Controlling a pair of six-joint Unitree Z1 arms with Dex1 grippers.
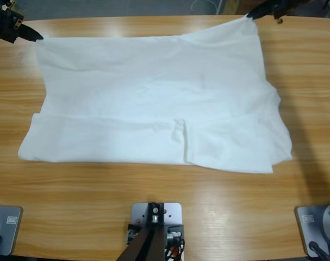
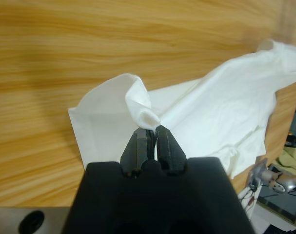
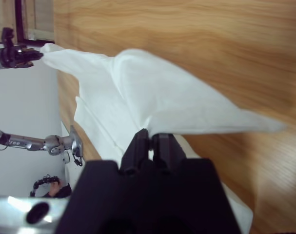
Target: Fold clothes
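— Start at our side. What lies nearest?

— Bare table (image 1: 154,190), then the near edge of the white T-shirt (image 1: 154,103). It is spread wide across the middle of the table, and a strip along that near edge looks doubled over, with a small pucker about halfway along. The right end of it bulges out further than the left.

— And the far edge?

— That is where both arms are. The left gripper (image 1: 39,37) has the far left corner and the right gripper (image 1: 249,16) has the far right one. In each wrist view the jaws are clamped tight on a pinch of fabric. The left corner curls up into a small peak at the tips, while the right one is lifted clear of the wood, so the cloth tents away from it.

— So which step is this?

— I'd say the start of a fold: both far corners are gripped, the edge is drawn fairly taut between them, and nothing has been carried over yet.

— What does the next move need?

— Both arms should rise and travel toward us together at the same pace and height, so the far edge stays straight and lands square on the near strip. The fabric is thin and limp — if one side lags, it will likely skew or drag the lower layer out of place.
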